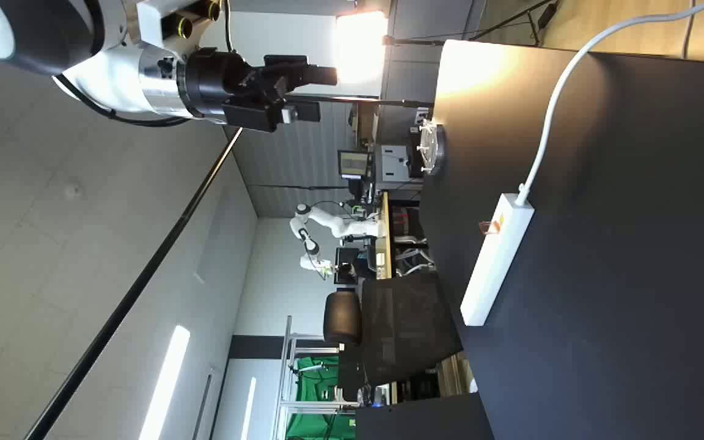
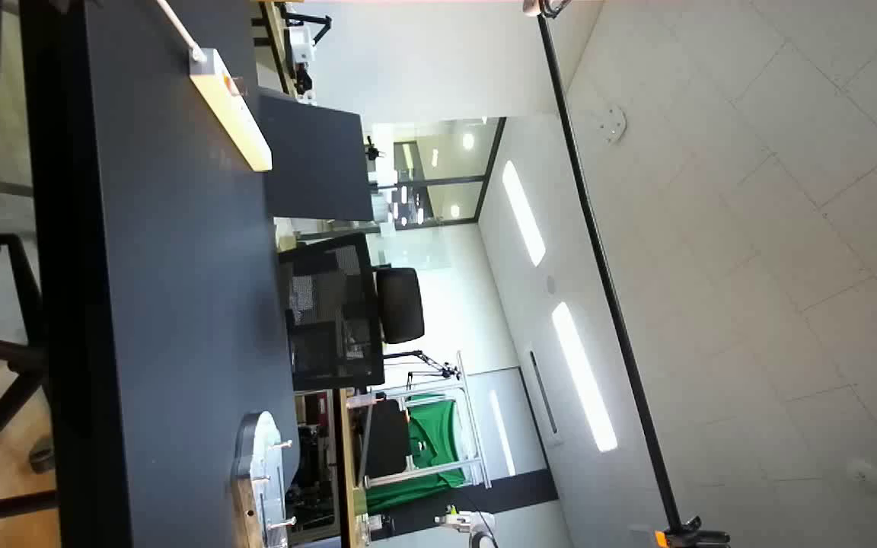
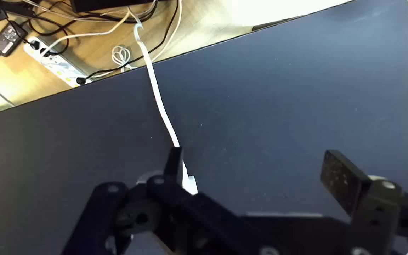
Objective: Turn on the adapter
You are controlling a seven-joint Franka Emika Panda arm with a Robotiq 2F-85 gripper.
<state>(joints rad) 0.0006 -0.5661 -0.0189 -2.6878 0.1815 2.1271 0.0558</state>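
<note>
The adapter, a long white power strip [image 1: 491, 269], lies on the black table in both exterior views [image 2: 237, 118]. Its small red-orange switch [image 1: 494, 227] is near the cable end and also shows in an exterior view [image 2: 231, 85]. The white cable [image 1: 549, 116] runs from that end over the table edge. My gripper [image 1: 327, 93] is high above the table, apart from the adapter. In the wrist view the gripper [image 3: 255, 159] is open and empty. Its left finger hides most of the adapter; only a white end [image 3: 190, 185] and the cable [image 3: 159, 102] show. The switch is hidden there.
Both exterior views lie on their side. A clear board with pegs on a dark base [image 1: 430, 146] stands on the black table [image 1: 608, 305], also here [image 2: 262, 479]. A black chair [image 2: 332, 312] stands behind. Another power strip [image 3: 53, 63] with plugs lies on the floor.
</note>
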